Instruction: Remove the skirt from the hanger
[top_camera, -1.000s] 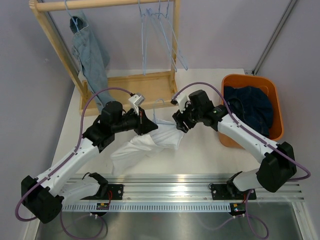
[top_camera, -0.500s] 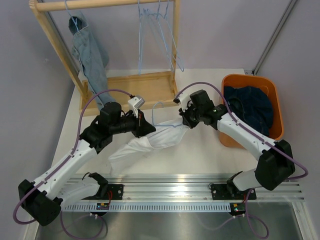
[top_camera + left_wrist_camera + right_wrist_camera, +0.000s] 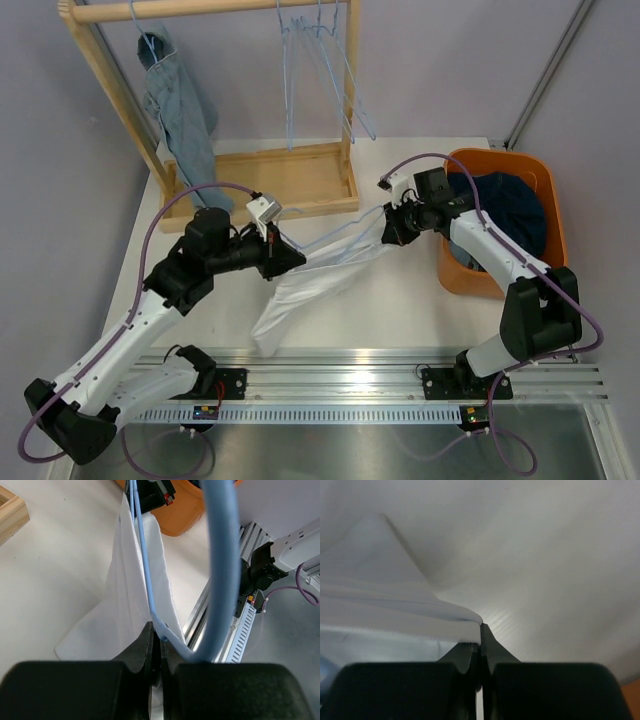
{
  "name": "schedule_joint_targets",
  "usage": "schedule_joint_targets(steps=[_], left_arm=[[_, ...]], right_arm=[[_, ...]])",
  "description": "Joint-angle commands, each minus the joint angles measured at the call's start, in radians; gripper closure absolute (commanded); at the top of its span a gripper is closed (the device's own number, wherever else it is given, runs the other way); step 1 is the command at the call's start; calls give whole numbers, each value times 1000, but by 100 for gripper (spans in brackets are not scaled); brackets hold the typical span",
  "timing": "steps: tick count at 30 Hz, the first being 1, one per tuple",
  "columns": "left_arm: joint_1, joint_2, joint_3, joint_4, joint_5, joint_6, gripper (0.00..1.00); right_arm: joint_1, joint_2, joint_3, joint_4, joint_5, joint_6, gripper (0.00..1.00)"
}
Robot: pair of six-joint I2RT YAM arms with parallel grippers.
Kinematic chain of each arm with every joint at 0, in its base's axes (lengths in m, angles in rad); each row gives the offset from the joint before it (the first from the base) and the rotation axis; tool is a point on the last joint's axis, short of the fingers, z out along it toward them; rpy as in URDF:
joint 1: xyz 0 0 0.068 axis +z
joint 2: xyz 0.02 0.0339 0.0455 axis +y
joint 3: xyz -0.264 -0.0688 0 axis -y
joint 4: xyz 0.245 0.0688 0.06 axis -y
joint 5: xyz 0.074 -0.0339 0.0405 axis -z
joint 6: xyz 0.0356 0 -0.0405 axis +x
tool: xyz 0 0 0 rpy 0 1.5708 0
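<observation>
The white skirt (image 3: pixel 318 275) is stretched in the air between my two grippers, and its loose end droops to the table near the rail. A light blue wire hanger (image 3: pixel 340 232) runs along the skirt's upper edge. My left gripper (image 3: pixel 292 259) is shut on the hanger's wire at the left end. In the left wrist view the hanger (image 3: pixel 142 555) leads away from the left gripper (image 3: pixel 160 639), with the skirt (image 3: pixel 120 610) draped beside it. My right gripper (image 3: pixel 388 228) is shut on the skirt's edge beside the basket. The right wrist view shows the skirt (image 3: pixel 395 615) pinched at the right gripper (image 3: pixel 480 630).
A wooden rack (image 3: pixel 300 180) stands at the back left. On it hang a denim garment (image 3: pixel 185 120) and several bare blue hangers (image 3: pixel 320 60). An orange basket (image 3: pixel 555 215) of dark blue clothes sits at the right. A metal rail (image 3: pixel 350 385) crosses the near edge.
My right gripper has shut on the skirt and pulled right toward the basket. That drew the bunched skirt out taut. The left gripper shifted slightly left, still holding the hanger.
</observation>
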Motion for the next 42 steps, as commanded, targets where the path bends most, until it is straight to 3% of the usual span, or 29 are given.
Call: schedule_joint_targets(steps=[1,2,5,15,16,17,18,27,35,39,42], left_arm=[[7,-56,22,29,32,-64,100],[6,-56,14,49,20,-81,100],[7,-50,-39,151,-55,-167,100],[3,76,-142,561,-170,-414,100],[2,84,-145,589,-184,-443,100],[2,102,-148,637,-211,-459,100],[2,115,-151,659,-221,-473,100],[2,164,-107,627,-209,-424,100],[3,127,-145,659,-193,-384,100],[2,147,-145,664,-184,-362,100],[2,182,-121,629,-121,-298,100]], right_arm=[[-60,-3,34,-89,-114,-135,100],[-58,-4,39,-111,-234,-153,100],[-60,-29,43,-154,-374,-213,96],[-58,-86,36,-178,-433,-307,74],[-61,-84,34,-171,-427,-298,71],[-60,-84,28,-142,-410,-267,57],[-60,-86,27,-128,-395,-255,54],[-176,-64,140,-167,-267,-242,32],[-347,11,281,-218,-239,-223,24],[-376,-20,324,-273,-362,-308,22],[-374,-76,343,-433,-674,-581,16]])
